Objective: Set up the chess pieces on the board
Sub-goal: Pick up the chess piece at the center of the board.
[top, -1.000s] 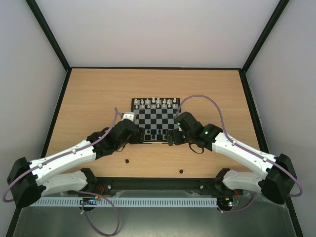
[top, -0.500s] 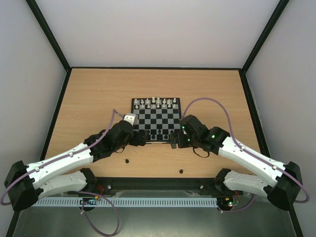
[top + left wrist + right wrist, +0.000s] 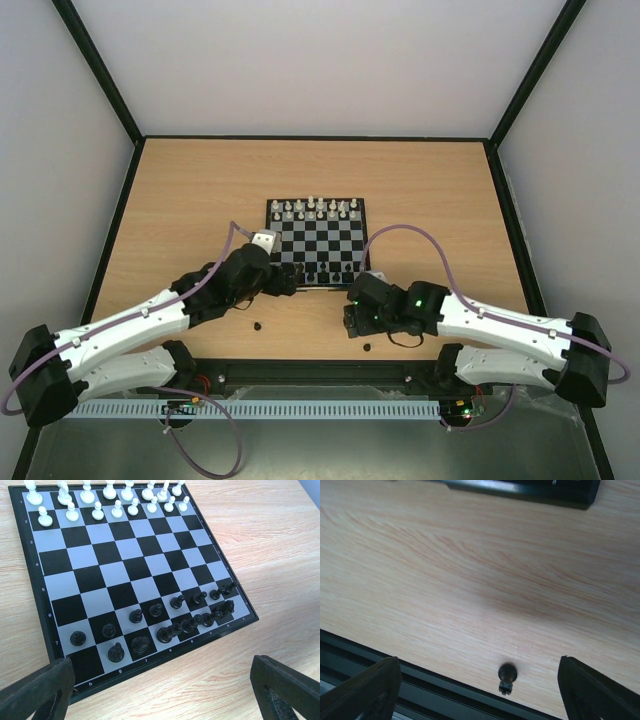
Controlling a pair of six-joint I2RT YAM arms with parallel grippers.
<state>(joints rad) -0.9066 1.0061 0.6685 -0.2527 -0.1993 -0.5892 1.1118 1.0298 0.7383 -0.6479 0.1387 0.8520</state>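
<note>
Standing in two rows along the near side of the board point(image 3: 125, 575), most of the black chess pieces point(image 3: 173, 630) are seen upright on their squares, the nearer row crowded closely toward one corner. The white pieces point(image 3: 98, 511) are ranged in two rows along the far side. The board itself is placed near the middle of the wooden table point(image 3: 200, 200). Off the board, one loose black piece point(image 3: 507, 676) is found standing upright on the bare wood, close to the table's near edge and well apart from the board's near border. A second loose black piece point(image 3: 257, 325) is seen on the wood in front of the board's near-left corner. The left gripper point(image 3: 160, 680) is held at that near-left corner, its jaws spread wide and nothing gripped between them. The right gripper point(image 3: 475, 680) is positioned over the first loose piece, with its jaws set wide apart to either side; the piece lies between them, touched by neither finger, and nothing is held.
</note>
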